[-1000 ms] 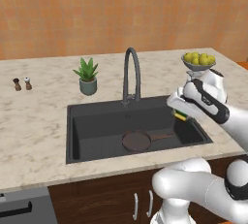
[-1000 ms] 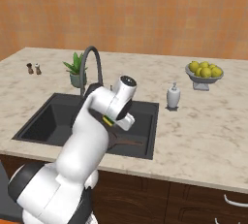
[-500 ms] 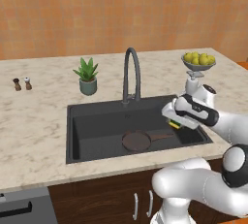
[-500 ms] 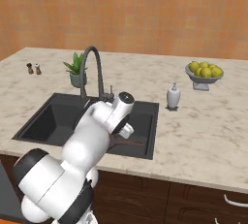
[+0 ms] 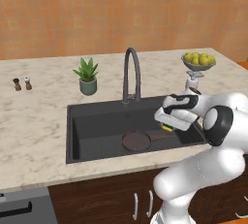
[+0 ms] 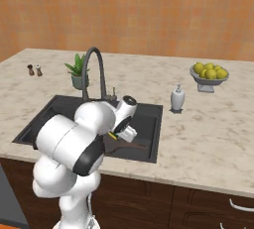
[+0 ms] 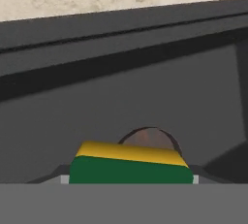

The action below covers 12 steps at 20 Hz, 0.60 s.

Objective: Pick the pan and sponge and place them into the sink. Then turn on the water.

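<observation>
Claw (image 5: 167,125) is low inside the sink (image 5: 92,126), near its right wall, clamped on the sponge (image 7: 130,165); hand view shows the block yellow over green, filling the space between the tips, which are themselves hidden behind it. In the left base view only a yellow sliver of sponge (image 5: 167,127) pokes out under the white hand; in the right base view a similar yellow-green corner (image 6: 113,135) shows at the wrist. The pan (image 5: 136,141) lies on the sink floor just below and left of the claw, handle pointing toward the claw. In the hand view its rim (image 7: 147,136) arcs right behind the sponge, which the base views cannot resolve as clearly. In the right base view the arm hides the pan body, only its handle (image 6: 130,146) is seen. Faucet (image 5: 131,75) stands behind the claw at the sink's back edge. Farther back-left on the table (image 5: 34,121): plant (image 5: 87,75), and beyond it shakers (image 5: 22,83). To the claw's right: soap dispenser (image 6: 177,98), fruit bowl (image 6: 210,74).
</observation>
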Available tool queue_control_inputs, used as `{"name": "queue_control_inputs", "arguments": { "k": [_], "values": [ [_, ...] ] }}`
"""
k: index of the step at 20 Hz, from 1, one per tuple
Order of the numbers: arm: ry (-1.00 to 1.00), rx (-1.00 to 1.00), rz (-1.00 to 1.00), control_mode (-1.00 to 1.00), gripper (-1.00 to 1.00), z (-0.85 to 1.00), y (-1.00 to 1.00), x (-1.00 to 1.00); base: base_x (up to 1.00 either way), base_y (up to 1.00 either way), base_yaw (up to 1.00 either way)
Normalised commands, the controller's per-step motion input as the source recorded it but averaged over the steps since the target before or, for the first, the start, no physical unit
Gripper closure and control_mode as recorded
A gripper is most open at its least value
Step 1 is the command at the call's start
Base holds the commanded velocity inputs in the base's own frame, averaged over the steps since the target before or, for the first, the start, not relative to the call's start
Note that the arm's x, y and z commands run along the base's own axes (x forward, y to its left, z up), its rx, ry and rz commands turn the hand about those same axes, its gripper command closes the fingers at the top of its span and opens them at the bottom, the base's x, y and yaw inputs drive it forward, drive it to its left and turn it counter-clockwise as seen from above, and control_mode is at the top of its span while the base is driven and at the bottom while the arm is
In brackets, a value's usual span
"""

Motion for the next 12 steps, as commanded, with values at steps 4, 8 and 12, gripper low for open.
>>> {"name": "queue_control_inputs", "arguments": {
  "k": [4,8,12],
  "values": [
    [0.00,0.00,0.07,-1.00,1.00,-0.30,-0.01,0.37,0.00,0.00,0.00],
    [0.00,0.05,0.12,-1.00,1.00,-0.31,-0.05,0.32,0.00,0.00,0.00],
    [0.00,0.04,0.11,-1.00,1.00,-0.26,0.00,0.29,0.00,0.00,0.00]
  ]
}}
